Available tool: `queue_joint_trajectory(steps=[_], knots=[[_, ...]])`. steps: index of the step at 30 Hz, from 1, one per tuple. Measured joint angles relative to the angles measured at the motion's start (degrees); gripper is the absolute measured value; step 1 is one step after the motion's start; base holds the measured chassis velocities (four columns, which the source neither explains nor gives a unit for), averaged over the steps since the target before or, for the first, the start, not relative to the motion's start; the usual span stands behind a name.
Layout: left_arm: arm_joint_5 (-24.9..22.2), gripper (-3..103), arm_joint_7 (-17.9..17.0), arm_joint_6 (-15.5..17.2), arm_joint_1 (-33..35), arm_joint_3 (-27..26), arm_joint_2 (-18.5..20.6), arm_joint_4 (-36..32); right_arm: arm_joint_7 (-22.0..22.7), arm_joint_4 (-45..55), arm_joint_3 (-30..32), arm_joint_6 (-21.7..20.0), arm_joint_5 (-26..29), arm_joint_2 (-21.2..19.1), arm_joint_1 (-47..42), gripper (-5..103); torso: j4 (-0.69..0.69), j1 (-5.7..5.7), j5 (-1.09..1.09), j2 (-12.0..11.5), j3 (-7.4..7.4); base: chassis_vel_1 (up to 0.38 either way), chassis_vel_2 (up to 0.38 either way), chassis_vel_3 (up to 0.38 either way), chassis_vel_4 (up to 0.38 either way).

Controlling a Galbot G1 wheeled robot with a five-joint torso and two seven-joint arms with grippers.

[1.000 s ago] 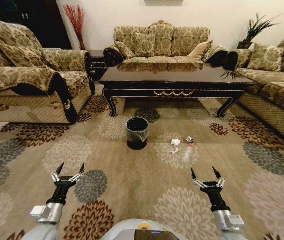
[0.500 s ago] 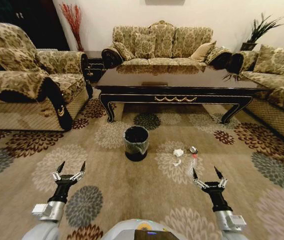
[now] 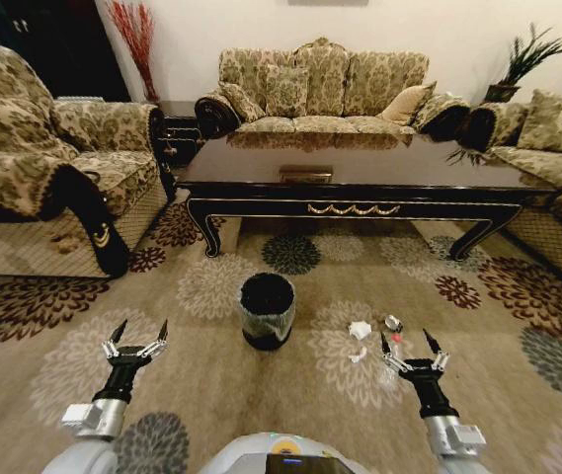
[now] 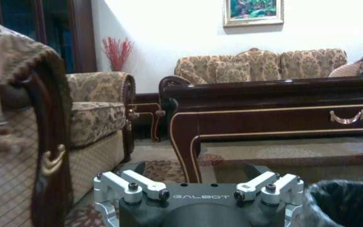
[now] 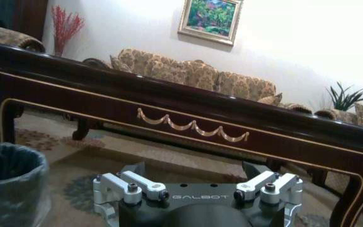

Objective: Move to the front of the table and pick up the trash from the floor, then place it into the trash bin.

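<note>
Patterned beige carpet (image 3: 261,395) covers the floor of a sitting room, with floral sofas on the left, far and right sides. At the far middle stands the long dark table (image 3: 360,178), its gold scroll trim facing the robot. On the carpet nearer than the table sits the round black bin (image 3: 267,310) with a thin plastic liner. To the right of the bin, well apart from it, lies the trash (image 3: 361,330): crumpled white paper bits and a small wrapper with red on it, resting on a pale flower medallion.

The left gripper (image 3: 136,338) hangs low over the carpet at near left, its fingers spread wide and holding nothing. The right gripper (image 3: 409,346) hangs at near right, just beside the scraps on their near right, fingers also spread wide and empty.
</note>
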Motion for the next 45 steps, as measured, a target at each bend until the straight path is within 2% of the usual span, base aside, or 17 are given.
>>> queue_joint_trajectory(steps=[12,15,16,18,19,22,23,24,27,28,29,31,32,36,37,39,45], knots=[[0.6,100,-0.2,2.6,-1.2,1.1,1.3,-1.9,1.6,0.3,-0.2,-0.1,-0.7,0.2,0.0,100,0.00,0.01,-0.02,0.0,0.01,-0.181,0.185,0.183,-0.192],[1.1,100,-0.8,8.7,-2.0,2.7,3.3,-6.1,2.1,0.2,-0.2,-0.1,-1.0,0.2,0.0,100,0.00,0.02,-0.01,0.0,0.01,-0.057,0.090,0.061,-0.053],[1.1,100,-0.8,8.7,-2.0,2.7,3.3,-6.1,2.1,0.2,-0.2,-0.1,-1.0,0.2,0.0,100,0.00,0.02,-0.01,0.0,0.01,-0.020,0.076,0.003,-0.011],[0.4,100,-2.1,16.1,-3.0,4.6,5.1,-10.3,2.3,-0.2,-0.2,-0.1,-1.4,0.4,-0.1,100,0.00,0.00,0.02,0.0,-0.01,0.000,0.000,0.000,0.000],[0.4,100,-2.1,16.1,-3.0,4.6,5.1,-10.3,2.3,-0.2,-0.2,-0.1,-1.4,0.4,-0.1,100,0.00,0.00,0.02,0.0,-0.01,0.000,0.000,0.000,0.000],[-2.2,100,-7.4,29.3,-5.7,9.1,8.1,-15.5,2.5,-0.5,0.0,0.0,-1.7,0.6,-0.2,100,0.01,-0.01,0.00,0.0,-0.01,0.000,0.000,0.000,0.000],[-2.2,100,-7.4,29.3,-5.7,9.1,8.1,-15.5,2.5,-0.5,0.0,0.0,-1.7,0.6,-0.2,100,0.01,-0.01,0.00,0.0,-0.01,0.000,0.000,0.000,0.000],[-4.9,100,-11.1,34.8,-8.4,12.5,9.5,-17.4,2.6,-0.6,0.2,0.0,-1.7,0.6,-0.2,100,0.00,-0.01,0.00,0.0,-0.01,0.000,0.000,0.000,0.000],[-12.2,100,-17.7,45.9,-14.4,17.3,11.6,-19.9,2.9,-1.0,0.4,0.0,-1.7,0.6,0.0,100,-0.02,0.00,-0.01,0.0,0.00,0.000,0.000,0.000,0.000],[-12.2,100,-17.7,45.9,-14.4,17.3,11.6,-19.9,2.9,-1.0,0.4,0.0,-1.7,0.6,0.0,100,-0.02,0.00,-0.01,0.0,0.00,0.000,0.000,0.000,0.000],[-15.9,100,-20.7,50.6,-16.4,18.9,12.4,-20.5,3.0,-1.2,0.4,0.0,-1.7,0.5,0.1,100,-0.01,0.00,0.00,0.0,0.00,0.000,0.000,0.000,0.000],[-20.7,100,-25.1,54.6,-18.7,20.4,13.5,-20.5,3.1,-1.4,0.6,0.0,-1.6,0.5,0.1,100,0.00,-0.01,0.00,0.0,0.00,0.000,0.000,0.000,0.000],[-20.7,100,-25.1,54.6,-18.7,20.4,13.5,-20.5,3.1,-1.4,0.6,0.0,-1.6,0.5,0.1,100,0.00,-0.01,0.00,0.0,0.00,0.000,0.000,0.000,0.000],[-30.4,100,-31.0,57.8,-23.8,22.5,15.4,-18.5,3.3,-2.2,0.9,-0.1,-1.5,0.4,0.2,100,0.00,0.00,0.00,0.0,0.00,0.000,0.000,0.000,0.000],[-30.4,100,-31.0,57.8,-23.8,22.5,15.4,-18.5,3.3,-2.2,0.9,-0.1,-1.5,0.4,0.2,100,0.00,0.00,0.00,0.0,0.00,0.000,0.000,0.000,0.000],[-36.5,100,-33.9,59.3,-26.4,24.0,16.1,-17.5,3.5,-2.3,0.8,-0.4,-1.6,0.4,0.3,100,-0.01,0.00,-0.01,0.0,0.00,0.000,0.000,0.000,0.000],[-39.6,100,-35.1,59.7,-30.7,27.6,16.1,-11.9,3.8,-2.2,0.1,-1.2,-1.7,0.5,0.8,100,0.00,0.00,-0.01,0.0,0.00,0.000,0.000,0.000,0.000]])
